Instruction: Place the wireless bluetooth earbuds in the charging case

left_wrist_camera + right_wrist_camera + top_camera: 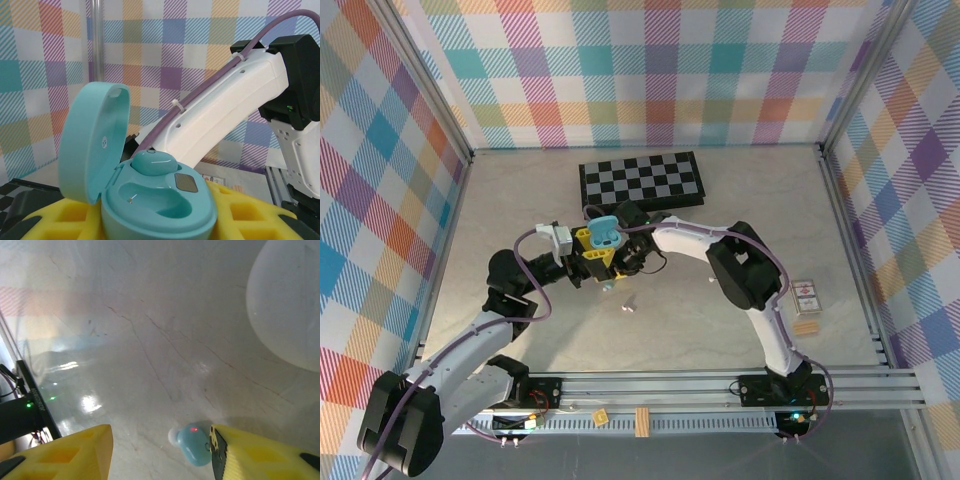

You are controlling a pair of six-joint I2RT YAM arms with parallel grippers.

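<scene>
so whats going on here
The left end effector holds the light blue charging case open, with one earbud seated in it and the other slot empty. The right end effector hangs open over the table, a light blue earbud lying between its fingers, not yet gripped.

The charging case (pixel 160 207) is a light blue-green pebble shape and stands upright and open. Its lid (pixel 92 142) is hinged up on the left, with the hollow inner face showing. One earbud (pixel 152 162) of the same colour sits in the far well, its rounded back upward. The near well (pixel 167 202) is empty. A second earbud (pixel 192 445), light blue with a white tip, lies on its side on the marbled table (pixel 150 340). From overhead, two small pale pieces (pixel 608 290) (pixel 627 305) lie on the table near the case. They are possibly earbuds, but too small to be sure.
</scene>
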